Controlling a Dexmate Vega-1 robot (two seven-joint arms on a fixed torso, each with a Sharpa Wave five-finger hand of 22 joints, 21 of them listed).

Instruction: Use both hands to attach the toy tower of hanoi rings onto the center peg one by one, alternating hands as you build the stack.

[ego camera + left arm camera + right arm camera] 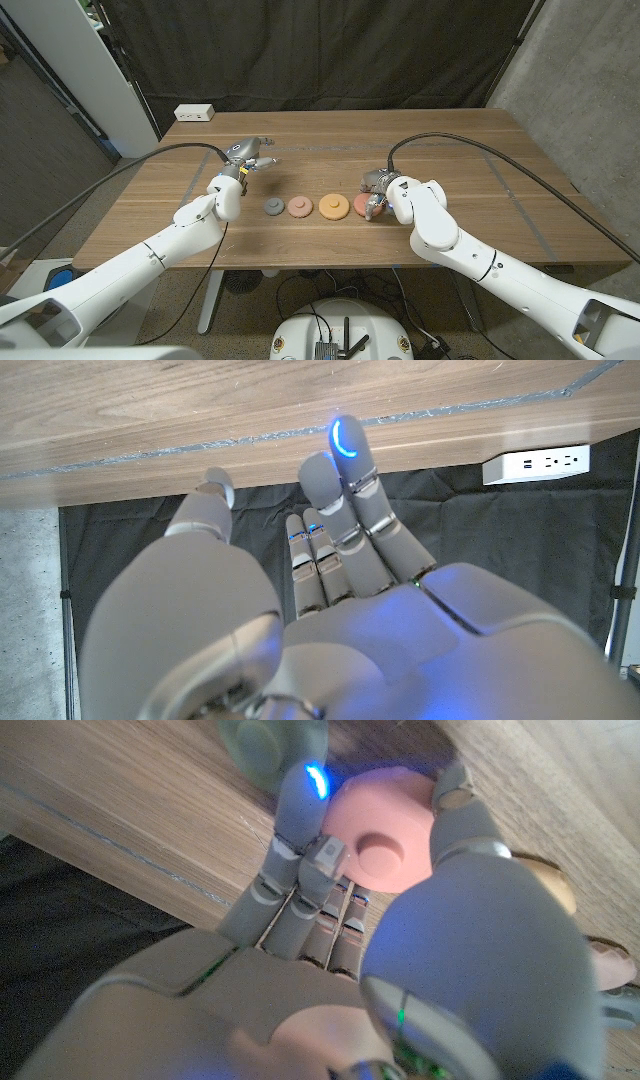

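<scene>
Arms (pixel 150 255): glossy white rounded shells, each trailing a black cable (pixel 150 155). Hands: left hand (pixel 330 560) and right hand (pixel 330 910) grey, jointed fingers (pixel 355 470), blue-lit tips.

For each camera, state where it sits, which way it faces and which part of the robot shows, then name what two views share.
Head view: fixed on the head, looking down at the wooden table; both arms show.
Left wrist view: behind the left robot hand, facing the table's far edge and white power strip.
Right wrist view: behind the right robot hand, over the pink round ring.
Shared: head and right wrist views both show that ring.
</scene>
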